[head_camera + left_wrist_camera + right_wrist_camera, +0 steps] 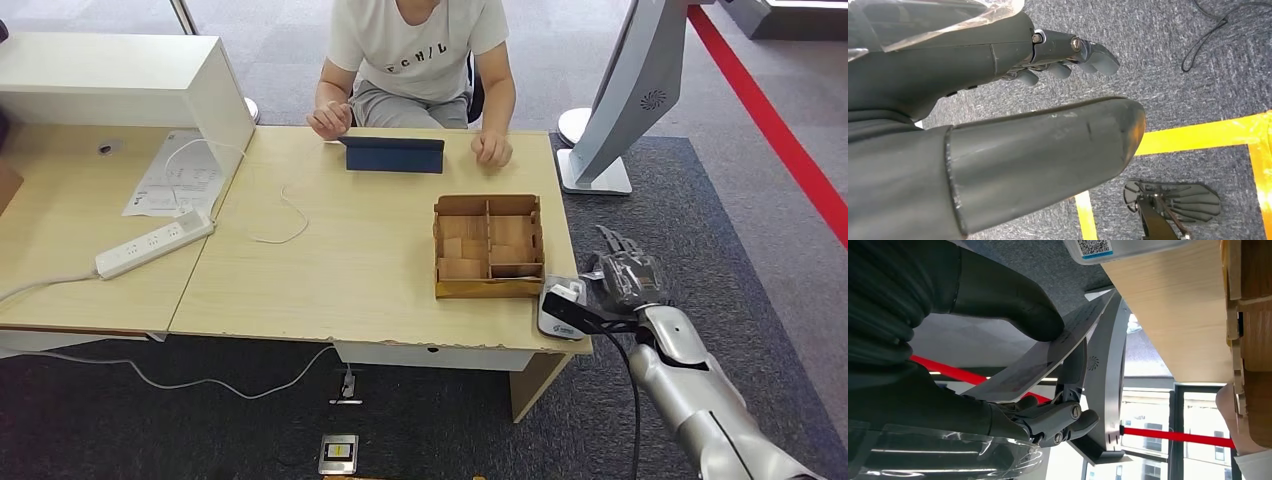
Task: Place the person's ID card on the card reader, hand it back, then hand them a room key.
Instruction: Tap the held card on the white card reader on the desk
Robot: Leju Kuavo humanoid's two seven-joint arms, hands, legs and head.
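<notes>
My right hand (628, 276) hovers off the table's right front corner, just beyond the white card reader (560, 312). In the right wrist view its thumb and fingers (1058, 415) pinch the ID card (1048, 357), a thin pale card held tilted, apart from the card reader (1120, 249) with its QR label. A wooden compartment box (489, 247) holding flat wooden pieces stands beside the reader. The person (418, 50) sits at the far side with both hands on the table. My left hand (998, 125) hangs over the carpet and holds nothing, its fingers (1068, 55) apart.
A dark tablet (392, 154) stands in front of the person. A power strip (155, 243), a cable and papers lie on the left of the table (330, 260). A white kiosk stand (620, 100) rises to the right, with a red barrier belt strung behind it.
</notes>
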